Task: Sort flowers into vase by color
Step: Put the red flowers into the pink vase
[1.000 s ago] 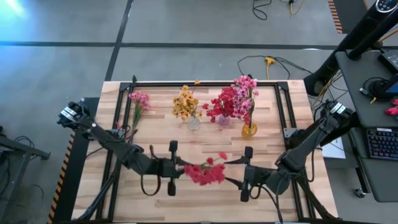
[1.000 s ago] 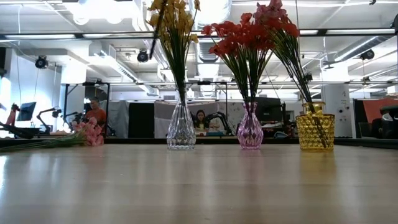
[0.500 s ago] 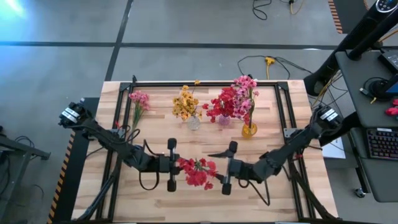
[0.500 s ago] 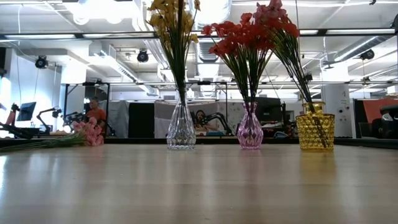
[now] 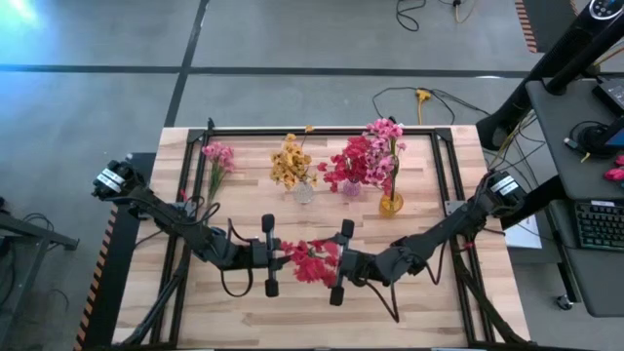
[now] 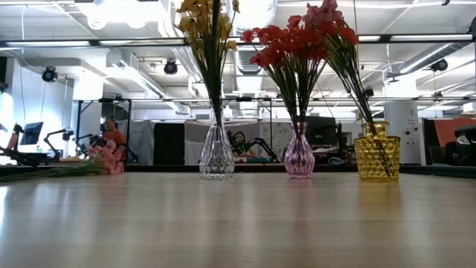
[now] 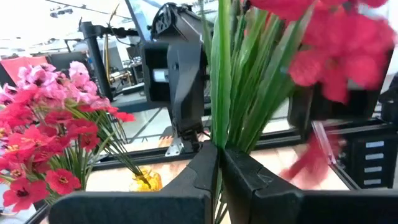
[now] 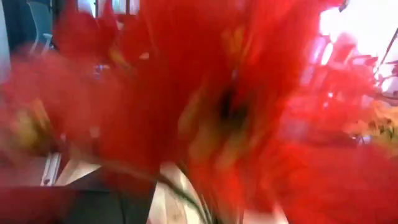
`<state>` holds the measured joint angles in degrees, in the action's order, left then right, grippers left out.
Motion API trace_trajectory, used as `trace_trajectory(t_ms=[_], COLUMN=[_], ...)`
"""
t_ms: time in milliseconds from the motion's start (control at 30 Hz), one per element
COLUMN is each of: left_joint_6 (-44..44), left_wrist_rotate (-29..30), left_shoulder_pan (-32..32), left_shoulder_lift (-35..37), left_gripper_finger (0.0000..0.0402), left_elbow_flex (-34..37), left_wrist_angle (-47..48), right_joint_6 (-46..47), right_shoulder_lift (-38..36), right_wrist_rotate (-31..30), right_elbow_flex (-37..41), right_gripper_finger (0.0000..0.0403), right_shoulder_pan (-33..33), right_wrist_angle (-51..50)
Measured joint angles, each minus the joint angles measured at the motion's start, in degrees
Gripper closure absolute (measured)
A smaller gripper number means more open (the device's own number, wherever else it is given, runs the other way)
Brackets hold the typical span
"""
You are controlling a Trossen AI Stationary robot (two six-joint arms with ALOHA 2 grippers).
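Observation:
My left gripper [image 5: 276,256] is shut on a red flower sprig [image 5: 312,261] above the table's near middle; its blossoms point toward the right arm. My right gripper [image 5: 331,265] is open at the blossom end, and red petals [image 8: 205,106] fill its wrist view. Whether it touches them I cannot tell. At the far side stand a clear vase [image 5: 303,191] with yellow flowers, a pink vase [image 5: 351,187] with red flowers and a yellow vase [image 5: 390,203] with pink flowers. A pink sprig [image 5: 216,158] lies flat at the far left. My left gripper pinches the red sprig's bundle of green stems [image 7: 219,134] between its two fingers [image 7: 202,171]. It comes level from the table's left, and the stems run on forward past the fingertips. The sprig is lifted clear of the table, blossoms [image 7: 336,43] beyond the fingers.
The three vases show in the low view in a row: clear [image 6: 216,152], pink [image 6: 299,152], yellow [image 6: 376,152]. The lying pink sprig [image 6: 100,160] is at the far left. A black frame rail [image 5: 322,131] runs along the table's far edge. People sit in the room behind.
My right gripper has moved steadily toward the table's left, closing on the blossom end of the sprig held by my left gripper. The left gripper and sprig have stayed nearly in place.

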<state>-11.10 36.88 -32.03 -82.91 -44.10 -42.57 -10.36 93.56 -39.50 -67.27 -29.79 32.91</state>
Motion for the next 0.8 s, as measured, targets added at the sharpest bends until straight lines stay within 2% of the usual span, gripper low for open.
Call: trace_trajectory(t_ms=[133,367,600,800], left_joint_6=[0.58,1.1,1.1,0.84], left_wrist_rotate=[0.0,0.03,0.11,1.04], left_shoulder_pan=[0.0,0.0,0.04,-0.05], left_shoulder_lift=[0.0,0.0,0.09,0.13], left_gripper_finger=[0.0401,0.0385,0.0312,0.0237], left_elbow_flex=[0.0,0.0,0.0,0.0], left_wrist_angle=[0.71,0.64,0.6,0.83], right_joint_6=[-0.76,-0.44,-0.61,-0.15], right_shoulder_lift=[0.0,-0.02,-0.02,-0.02], right_wrist_rotate=[0.04,-0.03,0.05,0.11], right_elbow_flex=[-0.86,-0.87,-0.83,-0.85], right_gripper_finger=[0.0177,0.0278,0.0357,0.0387], right_shoulder_pan=[0.39,0.71,0.73,0.68], right_wrist_angle=[0.03,-0.06,-0.19,-1.36])
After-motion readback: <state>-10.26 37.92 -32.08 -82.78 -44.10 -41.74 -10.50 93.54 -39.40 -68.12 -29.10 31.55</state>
